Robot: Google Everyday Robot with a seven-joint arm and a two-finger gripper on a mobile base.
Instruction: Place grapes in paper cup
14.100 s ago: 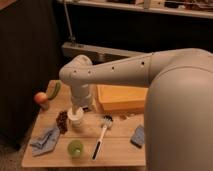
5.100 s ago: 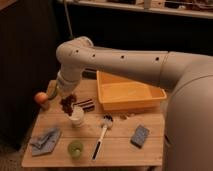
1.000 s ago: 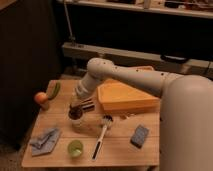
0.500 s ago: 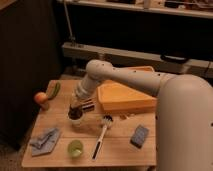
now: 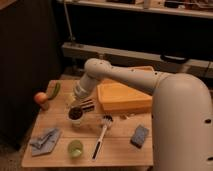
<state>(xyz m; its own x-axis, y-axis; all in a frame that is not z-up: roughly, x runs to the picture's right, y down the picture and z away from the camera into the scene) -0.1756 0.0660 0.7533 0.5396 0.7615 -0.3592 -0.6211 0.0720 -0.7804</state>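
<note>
1. The hand [image 5: 81,104] hangs low over the wooden surface [image 5: 120,147], just above the paper cup [image 5: 76,118] — it is open.
2. The grapes [image 5: 75,113] sit in the cup's mouth, dark against its white rim.
3. Nearby lie an orange tray [image 5: 125,97], a brush [image 5: 101,134], a green cup [image 5: 75,148] and a grey cloth [image 5: 45,140] — all apart from the paper cup.
</note>
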